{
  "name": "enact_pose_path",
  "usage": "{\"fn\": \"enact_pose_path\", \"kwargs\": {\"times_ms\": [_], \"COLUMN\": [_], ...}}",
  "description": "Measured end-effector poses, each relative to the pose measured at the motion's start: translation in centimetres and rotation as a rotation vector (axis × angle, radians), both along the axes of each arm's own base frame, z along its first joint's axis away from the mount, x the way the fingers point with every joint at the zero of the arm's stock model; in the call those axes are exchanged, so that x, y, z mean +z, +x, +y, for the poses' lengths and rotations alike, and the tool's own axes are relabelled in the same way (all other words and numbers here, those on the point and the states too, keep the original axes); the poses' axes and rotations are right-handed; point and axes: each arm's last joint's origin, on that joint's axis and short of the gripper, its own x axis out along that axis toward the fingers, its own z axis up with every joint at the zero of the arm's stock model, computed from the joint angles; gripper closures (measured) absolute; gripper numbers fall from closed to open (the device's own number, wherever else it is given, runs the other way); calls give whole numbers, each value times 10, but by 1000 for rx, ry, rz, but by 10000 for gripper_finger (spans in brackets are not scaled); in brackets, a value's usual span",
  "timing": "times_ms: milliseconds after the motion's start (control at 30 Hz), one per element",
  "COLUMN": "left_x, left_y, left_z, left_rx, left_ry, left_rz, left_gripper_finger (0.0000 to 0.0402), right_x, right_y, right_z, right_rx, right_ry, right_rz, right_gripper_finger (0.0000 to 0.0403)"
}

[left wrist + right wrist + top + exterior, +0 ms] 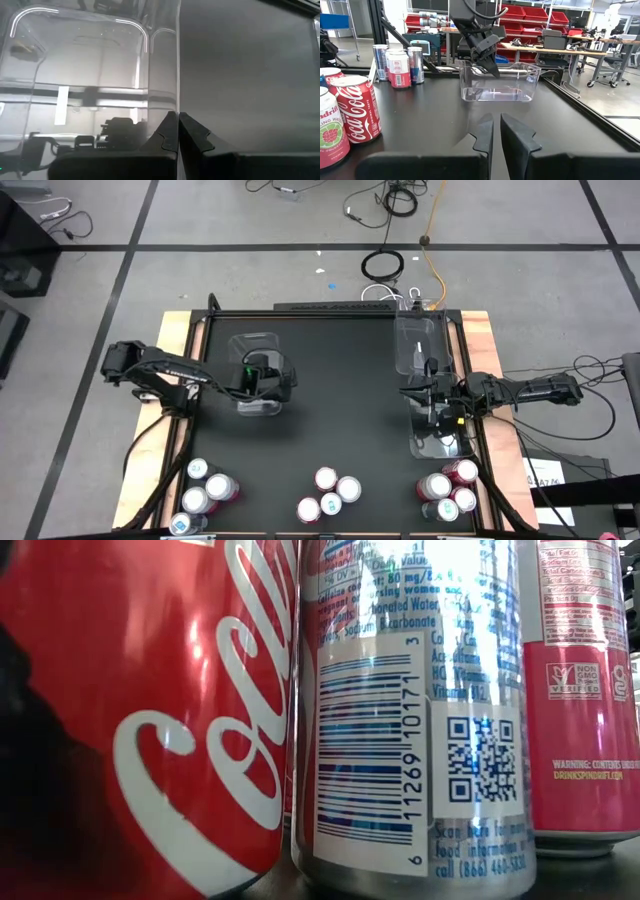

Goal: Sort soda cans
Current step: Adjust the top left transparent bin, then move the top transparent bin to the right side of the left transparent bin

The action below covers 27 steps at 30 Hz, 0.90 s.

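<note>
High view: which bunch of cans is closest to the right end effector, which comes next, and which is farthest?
1. Right cans: by the table's right corner, nearest the right end effector.
2. Middle cans: along the same edge, centre.
3. Left cans: by the left corner, farthest.

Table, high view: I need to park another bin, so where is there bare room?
Bare: the table's black middle, between the clear bin clamped by the left gripper and the right-side bins. Crowded: the near edge, where soda cans stand in three clusters with gaps between.
</note>
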Motion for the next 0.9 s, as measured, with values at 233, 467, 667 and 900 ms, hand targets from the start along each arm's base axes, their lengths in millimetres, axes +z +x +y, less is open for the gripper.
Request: {"fn": "enact_pose_path", "kwargs": {"times_ms": [233,467,667,900], "left_x": [2,2,2,15], "left_y": [5,5,5,-1], "left_z": [0,0,0,1], "left_rx": [11,11,7,-89], "left_ry": [21,23,24,66], "left_rz": [-61,-59,-55,-38], "left_gripper_finger": [362,348,347,347], "right_x": [0,0,0,0], "right_y": [0,0,0,0], "right_z": [0,0,0,0], "right_rx": [1,0,0,0], "right_ry": [0,0,0,0], "right_rz": [-1,0,0,0], "right_gripper_finger": [376,376,376,376]}}
